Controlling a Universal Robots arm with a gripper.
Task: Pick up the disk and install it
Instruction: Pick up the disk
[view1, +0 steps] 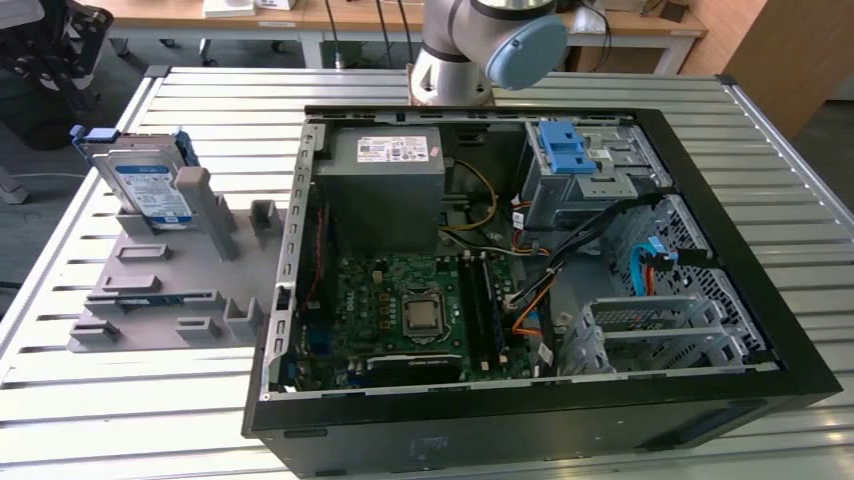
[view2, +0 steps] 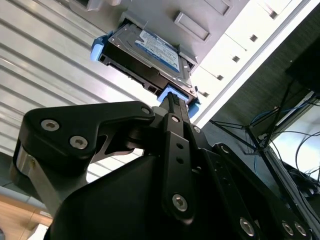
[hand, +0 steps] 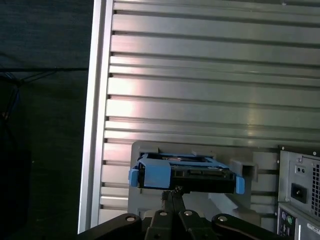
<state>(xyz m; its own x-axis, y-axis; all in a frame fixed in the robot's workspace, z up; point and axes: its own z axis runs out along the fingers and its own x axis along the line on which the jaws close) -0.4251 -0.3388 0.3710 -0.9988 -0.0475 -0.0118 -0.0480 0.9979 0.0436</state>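
**Standing on Edge in Its Rack, the Disk Is Not Yet Picked Up**

The disk (view1: 147, 190) stands upright in a grey slotted rack (view1: 160, 295) on the slatted metal table (view1: 134, 410). It is at the exterior view's left, just beside the open computer case (view1: 507, 440). Both wrist views show its blue rail frame. In the second wrist view the gripper (view2: 170, 100) points toward the disk's edge, fingers pressed together and grasping nothing. The robot arm (view1: 474, 50) rises behind the case.
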